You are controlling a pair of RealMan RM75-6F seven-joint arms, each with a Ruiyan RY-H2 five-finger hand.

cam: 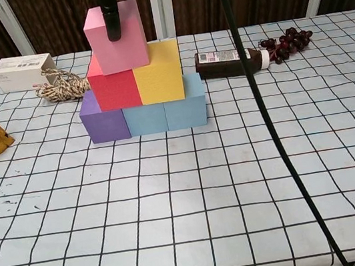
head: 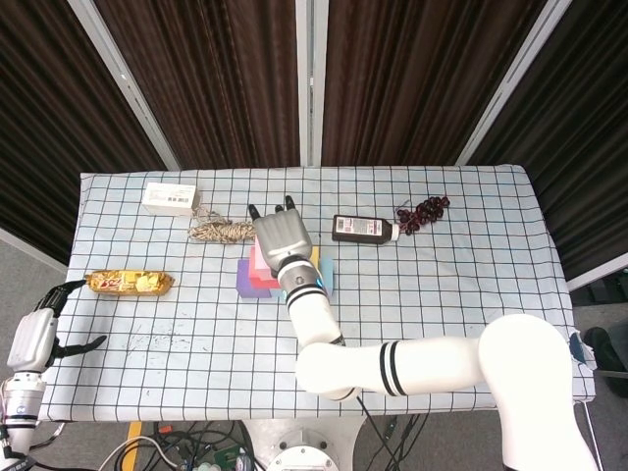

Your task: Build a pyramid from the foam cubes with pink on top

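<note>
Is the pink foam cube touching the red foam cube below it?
Touching. In the chest view, the pink foam cube sits slightly tilted with its bottom edge on the red foam cube, no gap visible.

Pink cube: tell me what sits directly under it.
The pink cube rests tilted on the red cube and yellow cube. The right hand grips it, covering its top from above.

Looks like I'm driving in a robotics lab: dark pleated curtain panels (head: 216, 78) behind a bench draped in white black-gridded cloth (head: 471, 255), loose cables (head: 186, 446) underneath.
</note>
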